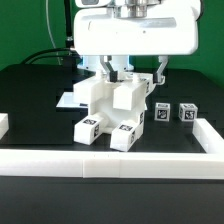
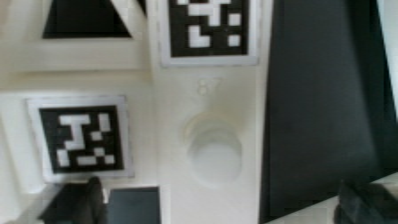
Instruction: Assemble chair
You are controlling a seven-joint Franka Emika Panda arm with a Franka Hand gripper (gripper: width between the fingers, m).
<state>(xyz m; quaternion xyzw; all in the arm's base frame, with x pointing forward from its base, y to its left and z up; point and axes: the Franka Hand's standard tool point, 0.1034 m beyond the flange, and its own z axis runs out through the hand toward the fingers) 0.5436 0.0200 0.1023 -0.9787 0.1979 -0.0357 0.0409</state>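
Note:
The partly joined chair (image 1: 112, 105) stands in the middle of the black table: white blocky pieces with black-and-white tags on their front ends. My gripper (image 1: 133, 72) hangs right above it, its dark fingers (image 1: 107, 70) spread to either side of the chair's right-hand top piece. In the wrist view a white upright chair piece (image 2: 214, 150) with a tag runs between the fingertips (image 2: 71, 203), with a dark gap on its right and another white tagged piece on its left. The gripper (image 2: 217, 208) is open and holds nothing. Two small loose tagged pieces (image 1: 162, 110) (image 1: 186, 112) lie to the exterior view's right of the chair.
A long white border rail (image 1: 110, 160) runs along the table's front, with short ends at both sides. A flat white sheet (image 1: 66, 100), likely the marker board, lies behind the chair on the exterior view's left. Black cables hang at the back.

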